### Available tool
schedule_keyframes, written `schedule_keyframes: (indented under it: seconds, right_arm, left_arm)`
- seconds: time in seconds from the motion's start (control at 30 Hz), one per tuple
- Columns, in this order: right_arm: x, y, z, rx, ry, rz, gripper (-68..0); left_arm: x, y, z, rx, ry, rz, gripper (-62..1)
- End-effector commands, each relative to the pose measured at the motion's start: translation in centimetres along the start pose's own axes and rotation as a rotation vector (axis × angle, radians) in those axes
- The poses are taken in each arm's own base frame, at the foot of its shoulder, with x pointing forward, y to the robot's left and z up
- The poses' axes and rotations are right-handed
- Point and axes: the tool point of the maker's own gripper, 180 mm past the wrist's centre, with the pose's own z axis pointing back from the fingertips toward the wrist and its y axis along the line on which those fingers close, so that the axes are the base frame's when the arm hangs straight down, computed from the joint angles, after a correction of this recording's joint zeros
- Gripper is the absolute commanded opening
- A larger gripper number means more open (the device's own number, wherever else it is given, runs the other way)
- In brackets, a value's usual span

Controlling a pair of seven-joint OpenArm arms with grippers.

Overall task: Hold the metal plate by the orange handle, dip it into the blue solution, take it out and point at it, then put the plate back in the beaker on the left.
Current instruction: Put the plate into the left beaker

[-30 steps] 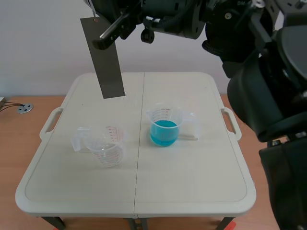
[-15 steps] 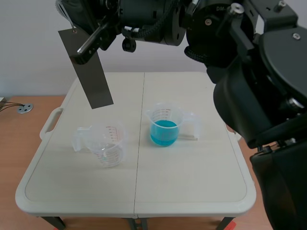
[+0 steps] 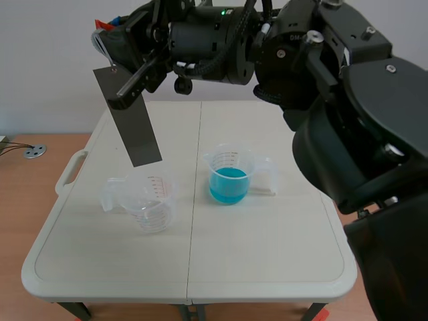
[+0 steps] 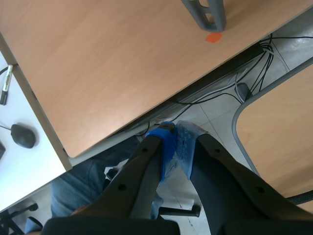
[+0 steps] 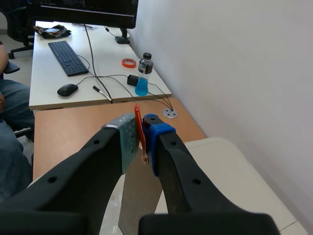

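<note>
Scene view: I count two clear beakers on the white surface (image 3: 281, 261). The left beaker (image 3: 144, 200) is empty and carries red graduation marks. The right beaker (image 3: 229, 175) holds the blue solution (image 3: 229, 184) and has dark marks. The figures on both are too small for me to read. One metal plate (image 3: 132, 124) hangs tilted in the air above and just behind the left beaker, touching nothing below it. The right arm crosses the top of the picture, and its right tool (image 3: 122, 97) is at the plate's upper end. A scrap of the orange handle (image 3: 101, 25) shows above it.

Left wrist view: the left tool (image 4: 175, 147) has its two blue pads pressed together with nothing between them. It hangs off the surface, over a wooden desk (image 4: 112, 63), floor cables (image 4: 230, 93), one mouse (image 4: 23, 135) and a person's denim leg (image 4: 78, 196).

Right wrist view: the right tool's grey and blue pads clamp the orange handle (image 5: 140, 128), one thin strip. The dull band below it is probably the plate's edge. Beyond are one keyboard (image 5: 67, 57), one mouse, one orange ring (image 5: 128, 62) and one bottle (image 5: 142, 78) of blue liquid, its label illegible.
</note>
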Motion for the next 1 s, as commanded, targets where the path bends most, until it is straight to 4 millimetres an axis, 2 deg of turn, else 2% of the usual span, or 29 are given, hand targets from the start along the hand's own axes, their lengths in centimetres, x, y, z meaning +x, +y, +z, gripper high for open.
schedule_keyframes:
  seconds: [0.0, 0.27, 0.97]
  right_arm:
    - [1.0, 0.0, -0.2, 0.007, -0.043, -0.008, -66.2]
    - [-0.8, -0.2, -0.4, 0.009, -0.023, -0.071, -66.2]
    - [-3.9, 0.5, -0.7, 0.022, 0.032, -0.145, -66.2]
  left_arm:
    - [0.3, 0.6, 0.0, 0.019, -0.011, 0.002, -58.2]
    - [0.3, 0.6, 0.0, 0.019, -0.01, 0.002, -58.2]
    - [0.3, 0.6, 0.0, 0.019, -0.011, 0.002, -58.2]
